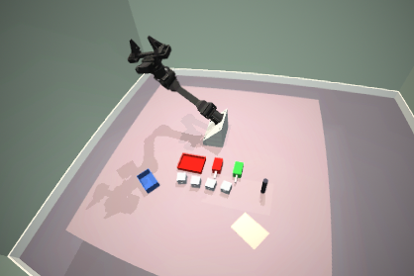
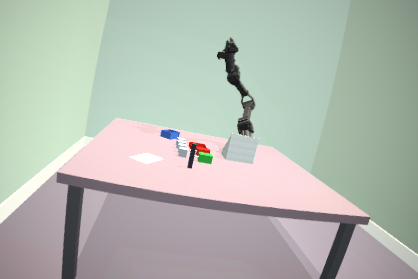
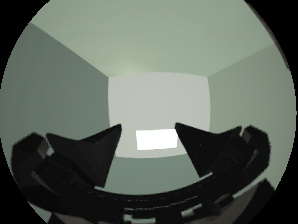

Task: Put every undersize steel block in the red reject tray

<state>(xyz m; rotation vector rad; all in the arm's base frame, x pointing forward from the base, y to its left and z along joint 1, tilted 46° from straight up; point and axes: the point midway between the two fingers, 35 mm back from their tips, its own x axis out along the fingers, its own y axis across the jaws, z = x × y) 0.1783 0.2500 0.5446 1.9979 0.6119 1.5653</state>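
The green GO gauge [image 1: 238, 169] [image 2: 205, 158] lies on the pink worktop [image 1: 292, 163] [image 2: 215, 185], its pale pin pointing to the near side as the top view has it. Just to its left is a red gauge [image 1: 217, 165] [image 2: 203, 151], also with its pin toward the near side, and left of that sits the red reject tray [image 1: 191, 163] [image 2: 198, 144]. Four steel blocks [image 1: 211, 184] [image 2: 183, 152] stand in a row on the near side of these, all outside the tray; their bores are too small to judge. Farther left is a blue tray [image 1: 149, 181] [image 2: 170, 134]; on the right a black peg [image 1: 263, 186] [image 2: 191, 156] stands upright, and a pale square [image 1: 250, 230] [image 2: 146, 158] lies nearer. The arm [image 1: 188, 95] [image 2: 234, 76] rises from its pale base [image 1: 215, 136] [image 2: 242, 149] on the far side, reaching up and to the left. Its claw [image 1: 142, 39] [image 2: 224, 47] [image 3: 149, 125] is high above the worktop, well apart from the gauge, released and spread wide with nothing between its fingers
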